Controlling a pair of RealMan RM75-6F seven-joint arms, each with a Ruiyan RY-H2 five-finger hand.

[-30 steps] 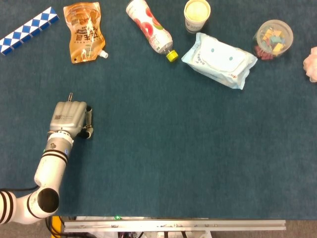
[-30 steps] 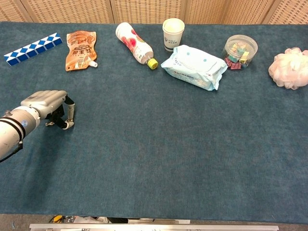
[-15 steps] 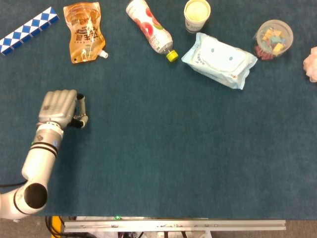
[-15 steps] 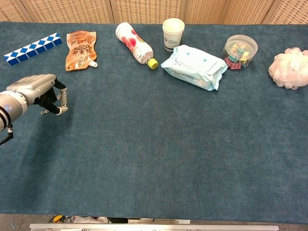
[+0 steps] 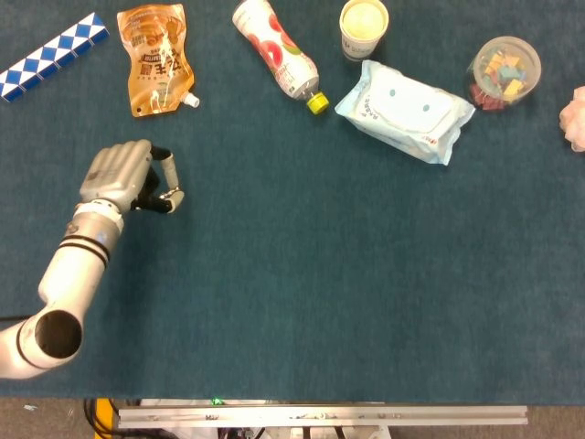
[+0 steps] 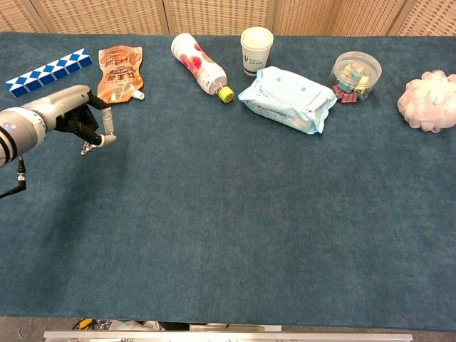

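The left hand (image 5: 123, 176), fingers loosely curled and holding a small metal chain, hovers just short of the orange spouted drink pouch (image 5: 157, 59). The pouch is likely soft, light and slippery; grasp its flat body beside the spout.

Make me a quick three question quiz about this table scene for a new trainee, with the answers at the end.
1. True or false: the left hand holds the orange drink pouch.
2. Which thing lies nearest the left hand? A. the pack of wet wipes B. the orange drink pouch C. the pink bath puff
3. Fill in: the bottle lying on its side has a ______ cap.

Key: 1. False; the hand holds a small metal chain and is short of the pouch. 2. B. 3. Yellow.
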